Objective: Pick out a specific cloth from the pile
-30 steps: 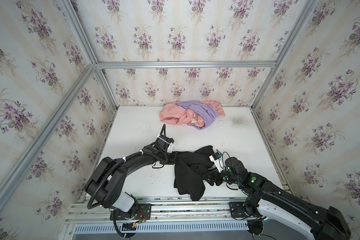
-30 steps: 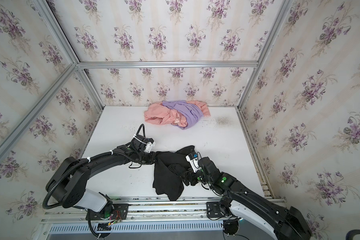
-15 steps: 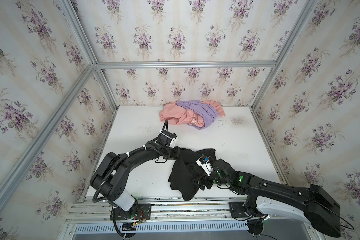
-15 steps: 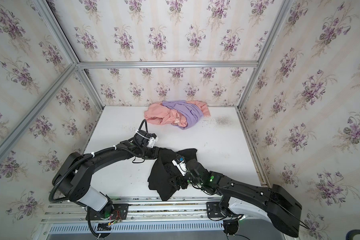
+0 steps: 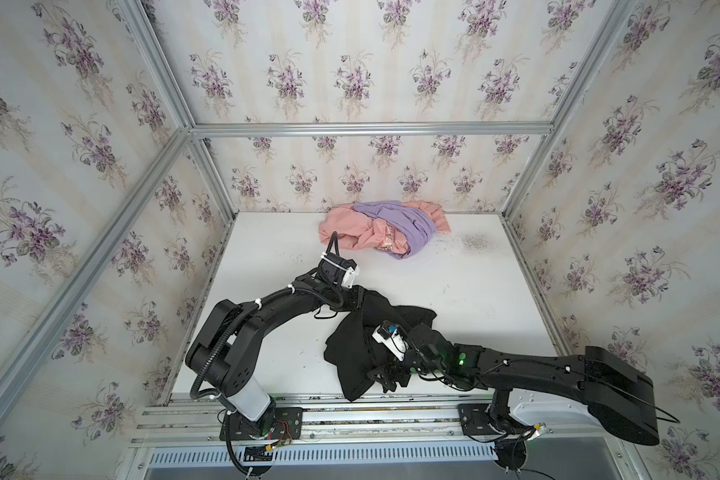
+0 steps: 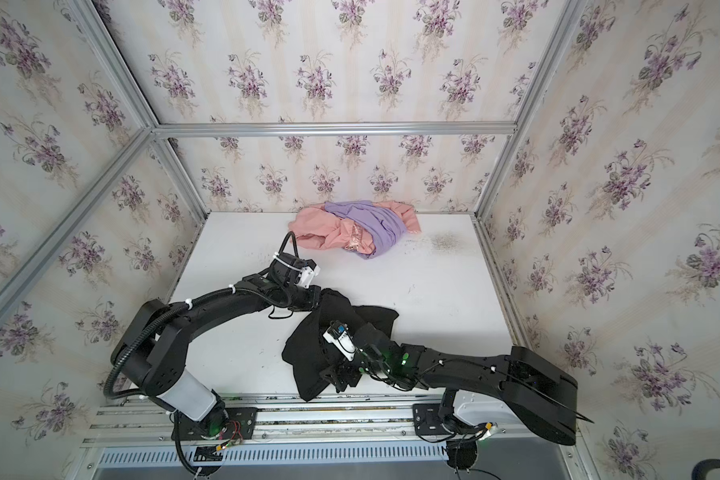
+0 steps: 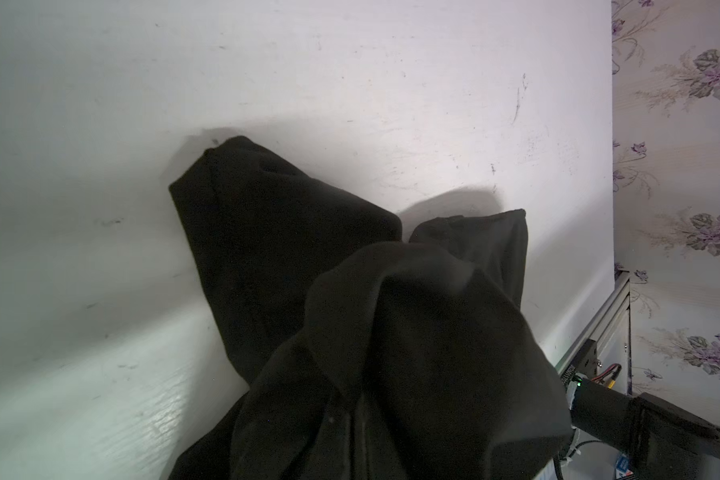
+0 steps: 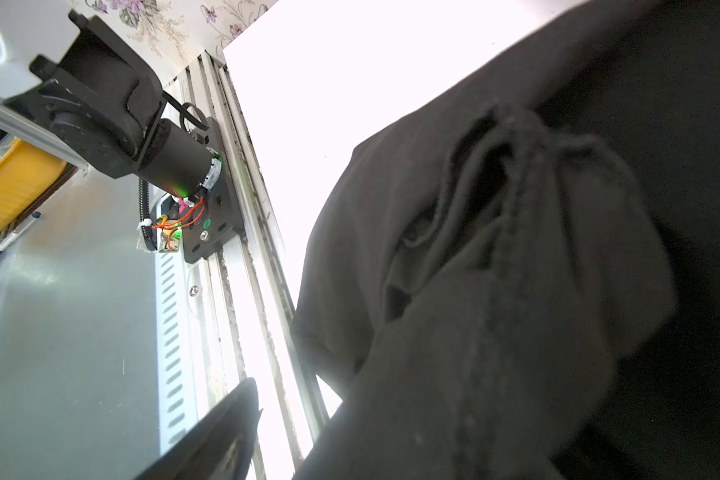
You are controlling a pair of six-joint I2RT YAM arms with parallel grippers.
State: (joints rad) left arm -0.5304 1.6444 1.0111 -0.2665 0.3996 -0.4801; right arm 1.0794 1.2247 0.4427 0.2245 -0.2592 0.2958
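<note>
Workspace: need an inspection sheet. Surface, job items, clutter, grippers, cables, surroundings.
Surface: white table, scuffed, dark speckled patch back right.
Job's things: black cloth crumpled at the front, apart from the pile of pink and purple cloths at the back.
Clutter: nothing seen.
Grippers: left gripper shut on the black cloth's far edge, fingers hidden; right gripper against the cloth, state unclear.
Cables: black cable loop at the left wrist; nothing snagged seen.
Surroundings: floral wallpaper walls, aluminium frame.
</note>
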